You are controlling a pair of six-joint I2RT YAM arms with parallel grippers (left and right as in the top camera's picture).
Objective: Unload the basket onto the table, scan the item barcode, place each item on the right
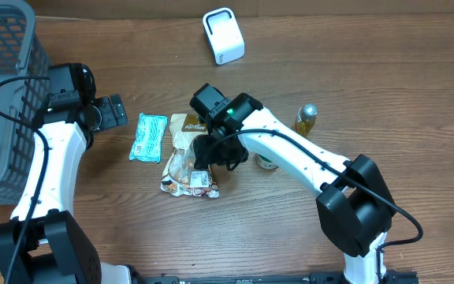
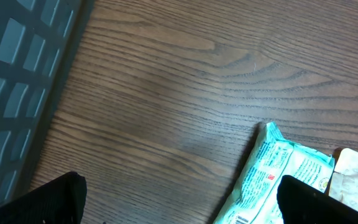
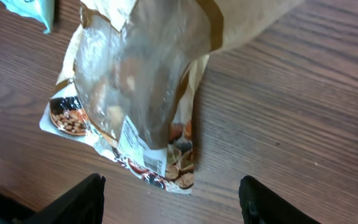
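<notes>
Right wrist view: two dark fingers (image 3: 73, 202) at the lower edge, nearest the lens; right jaws part open, parted narrower than the snack bag (image 3: 135, 93) lying on the table (image 3: 303, 124) beneath them, nothing gripped; a printed label sits near the bag's lower end. Left wrist view: left jaws wide open over bare wood, empty; teal packet (image 2: 278, 174) lower right; grey basket (image 2: 17, 93) wall at left. Overhead view: snack bag mid-table under the right jaws; teal packet just beside it, toward the left edge; white scanner (image 1: 223, 35) near the far edge; basket at the left edge.
</notes>
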